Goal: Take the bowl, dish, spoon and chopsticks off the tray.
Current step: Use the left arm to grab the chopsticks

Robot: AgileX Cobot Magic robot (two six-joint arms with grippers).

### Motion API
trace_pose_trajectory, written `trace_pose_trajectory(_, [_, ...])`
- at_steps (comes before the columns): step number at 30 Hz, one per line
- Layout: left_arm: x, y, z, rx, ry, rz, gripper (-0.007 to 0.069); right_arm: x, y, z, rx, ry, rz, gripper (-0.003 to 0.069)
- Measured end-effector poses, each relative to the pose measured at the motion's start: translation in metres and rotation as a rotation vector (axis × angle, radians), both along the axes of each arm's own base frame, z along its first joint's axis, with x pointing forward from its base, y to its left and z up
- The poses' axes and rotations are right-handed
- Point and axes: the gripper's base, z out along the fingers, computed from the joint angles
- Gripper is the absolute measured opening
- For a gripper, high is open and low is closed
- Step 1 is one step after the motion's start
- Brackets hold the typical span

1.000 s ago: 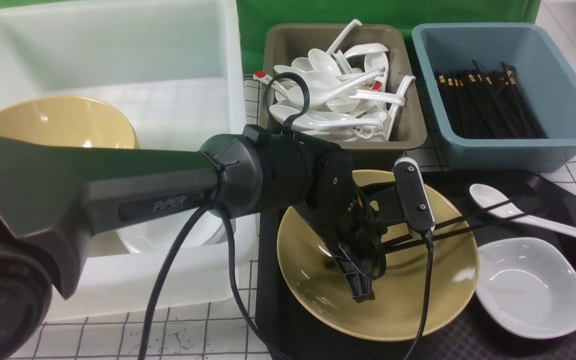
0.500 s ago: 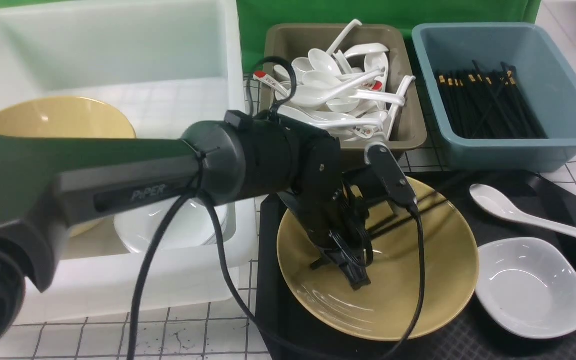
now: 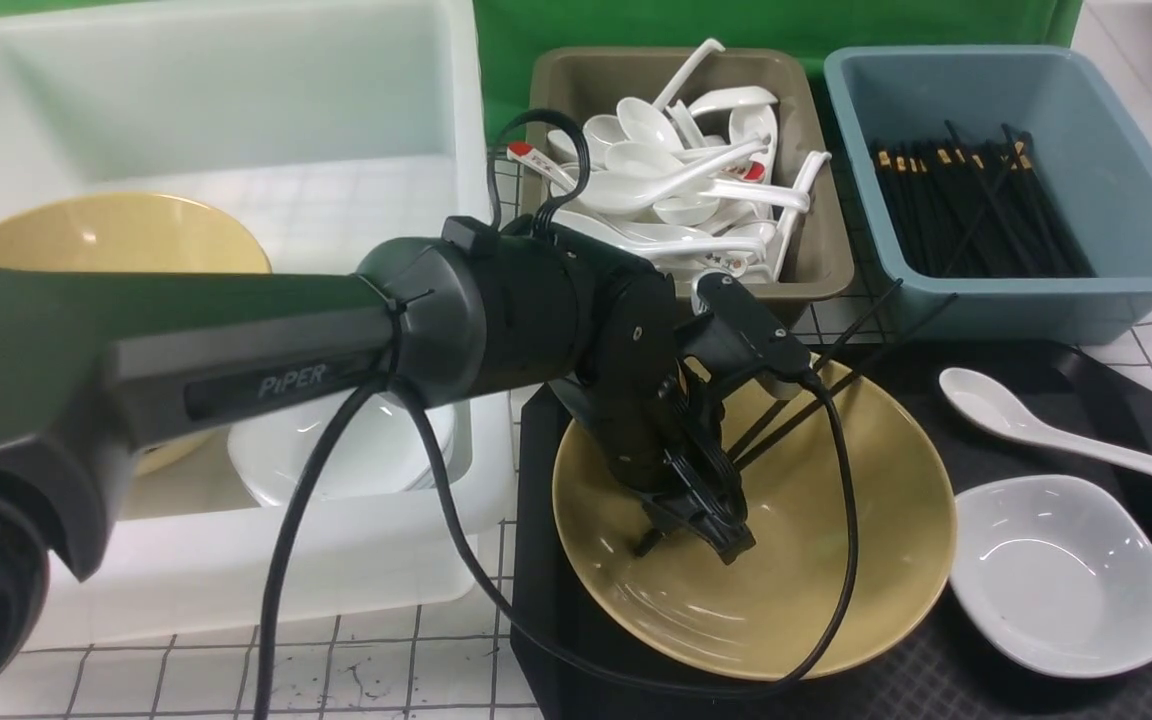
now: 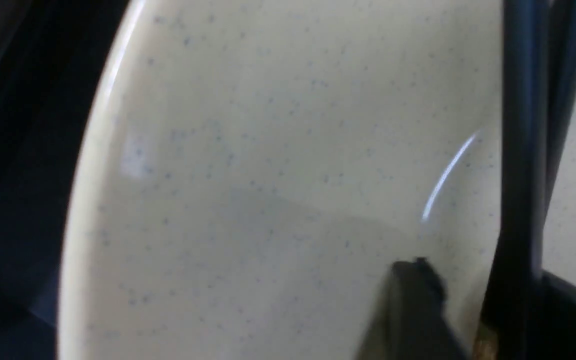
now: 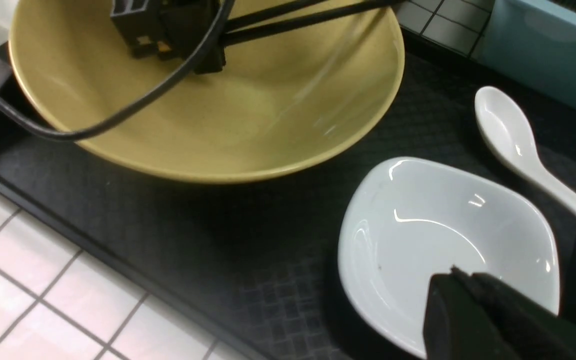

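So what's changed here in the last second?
The left gripper tipped the chopsticks: their far ends swung up off the rim of the bowl, away from the spoon, toward the blue bin. Whether it still grips them is unclear. Dish and tray stayed put.

White bin (image 3: 236,80), brown bin (image 3: 576,90), blue bin (image 3: 1016,305), tiled table (image 3: 386,670).

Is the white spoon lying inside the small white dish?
No, the spoon lies on the tray beside the dish, and the dish itself is empty.
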Motion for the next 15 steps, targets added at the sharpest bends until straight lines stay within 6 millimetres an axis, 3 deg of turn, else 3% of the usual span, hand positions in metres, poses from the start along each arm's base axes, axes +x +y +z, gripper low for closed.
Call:
trace_pose_trajectory(1, [-0.001,0.001,0.003,0.002,0.002,-0.002,0.0309,0.000,0.000,0.000,0.000,0.000,0.000,0.0071])
trace_pose_trajectory(5, [0.000,0.001,0.016,0.018,0.005,-0.016,0.0386,0.000,0.000,0.000,0.000,0.000,0.000,0.0074])
trace_pose_trajectory(9, [0.000,0.000,0.027,0.019,0.004,-0.022,0.0384,0.000,0.000,0.000,0.001,0.000,-0.001,0.0078])
trace_pose_trajectory(15, [-0.001,0.001,0.020,0.050,0.046,-0.025,0.0323,0.000,0.000,0.000,0.001,0.000,-0.001,0.0080])
